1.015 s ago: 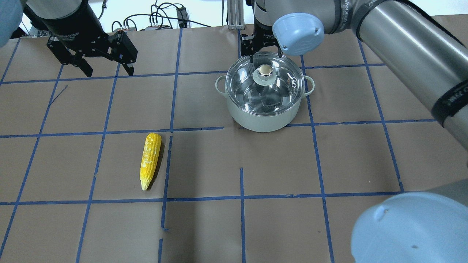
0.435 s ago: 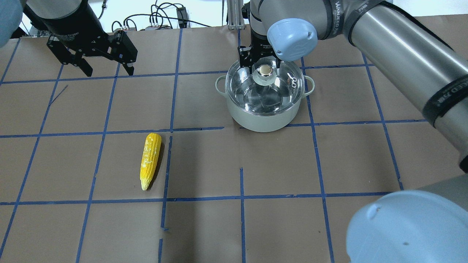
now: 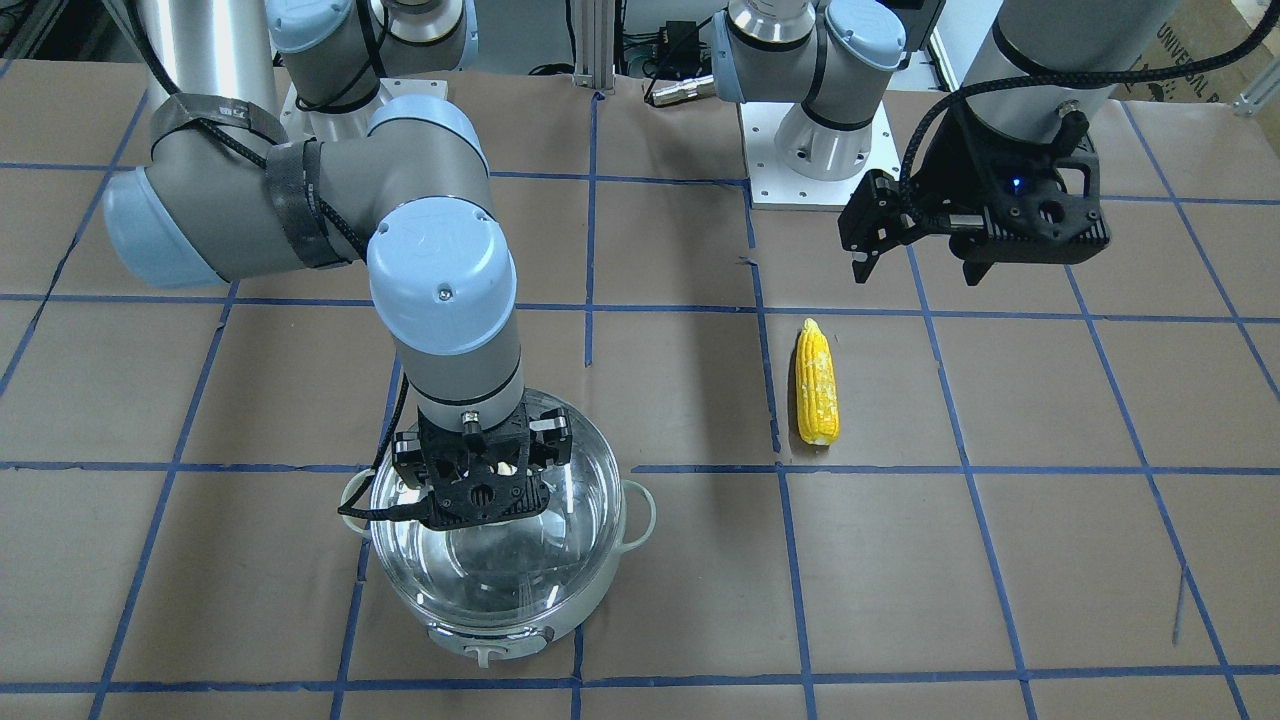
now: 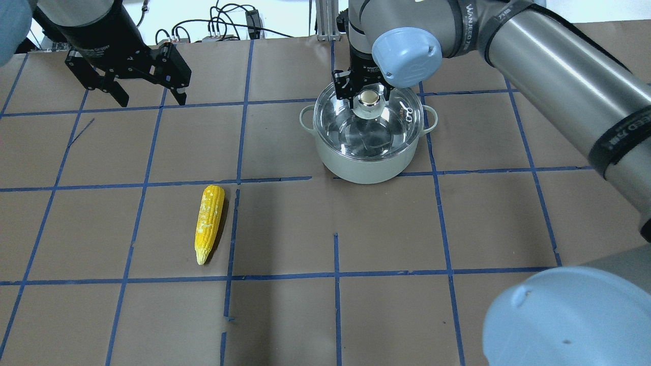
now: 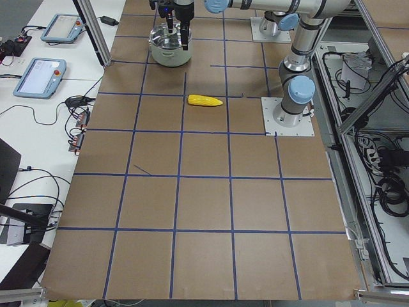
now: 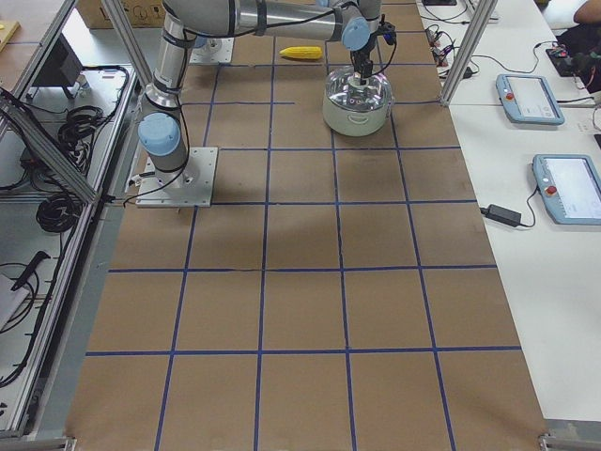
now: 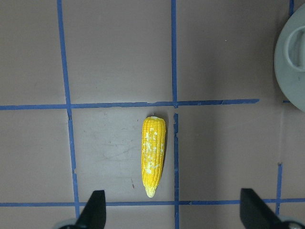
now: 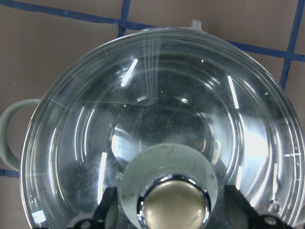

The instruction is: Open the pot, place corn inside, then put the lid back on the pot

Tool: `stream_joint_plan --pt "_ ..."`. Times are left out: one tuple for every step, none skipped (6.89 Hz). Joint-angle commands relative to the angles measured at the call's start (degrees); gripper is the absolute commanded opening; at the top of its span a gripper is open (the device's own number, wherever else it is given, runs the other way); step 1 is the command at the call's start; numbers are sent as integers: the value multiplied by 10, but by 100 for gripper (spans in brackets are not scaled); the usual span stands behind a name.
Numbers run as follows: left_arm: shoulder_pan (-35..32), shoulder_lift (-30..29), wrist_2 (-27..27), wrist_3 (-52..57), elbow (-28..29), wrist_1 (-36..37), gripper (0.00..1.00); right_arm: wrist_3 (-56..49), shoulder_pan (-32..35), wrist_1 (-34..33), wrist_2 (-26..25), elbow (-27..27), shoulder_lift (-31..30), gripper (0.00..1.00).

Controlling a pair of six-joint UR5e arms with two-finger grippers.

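Note:
The pale mint-white pot (image 4: 366,165) stands at the table's far middle with the clear glass lid (image 4: 379,129) on it. My right gripper (image 4: 365,94) is open and low over the lid. Its fingers stand on either side of the brass-coloured knob (image 8: 174,205) with small gaps. In the front view the right gripper (image 3: 470,490) covers the knob. The yellow corn (image 4: 208,223) lies on the table to the left, tapered end toward the robot. My left gripper (image 4: 150,99) is open and empty, held high above the table, and the corn (image 7: 153,155) shows below it.
Brown paper with a blue tape grid covers the table (image 4: 335,305). The right arm's upper links (image 4: 559,76) reach across the right half above the table. Cables (image 4: 224,28) lie beyond the far edge.
My right gripper has moved down and in over the lid, so its fingers now stand on either side of the knob. The left arm, corn and pot have not moved.

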Motion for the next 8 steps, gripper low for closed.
stream_joint_plan --pt "0 0 0 0 0 0 100 -3 0 1 0 1 -1 75" --pt "0 0 -1 0 0 0 100 -4 0 7 0 1 -2 74" --pt "0 0 -1 0 0 0 100 -4 0 12 0 1 -2 72" --pt "0 0 0 0 0 0 100 -11 0 13 0 5 -2 72" --pt "0 0 0 0 0 0 100 -12 0 13 0 8 -3 71" --pt "0 0 0 0 0 0 100 -15 -1 12 0 8 -3 62" --pt "0 1 0 0 0 0 100 -15 -1 12 1 5 -3 54" --pt "0 0 0 1 0 0 100 -15 -1 12 1 4 -3 47"
